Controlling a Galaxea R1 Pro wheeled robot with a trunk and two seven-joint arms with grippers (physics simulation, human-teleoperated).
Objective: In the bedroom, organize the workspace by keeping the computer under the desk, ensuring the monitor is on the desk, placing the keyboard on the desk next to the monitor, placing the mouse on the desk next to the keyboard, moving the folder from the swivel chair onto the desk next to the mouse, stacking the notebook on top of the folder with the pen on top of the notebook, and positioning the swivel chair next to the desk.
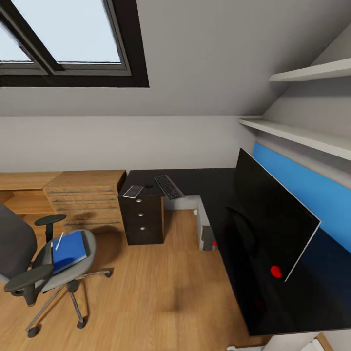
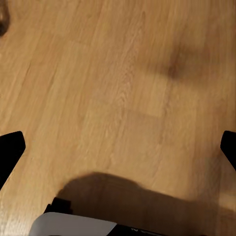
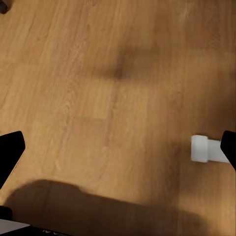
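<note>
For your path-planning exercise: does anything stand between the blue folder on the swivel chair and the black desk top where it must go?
Nothing visible does: bare wooden floor separates the grey swivel chair, holding the bright-blue folder, from the glossy black desk.

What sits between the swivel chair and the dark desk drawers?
Head view: only bare wooden floor lies between the swivel chair and the drawers; the folder rests on the chair's seat.

There was one swivel chair (image 1: 29,258), one blue folder (image 1: 69,251), one keyboard (image 1: 168,186), one monitor (image 1: 270,219), one black bench (image 1: 214,183), two white shelves (image 1: 302,136) and three silver drawer knobs (image 1: 141,214).
</note>
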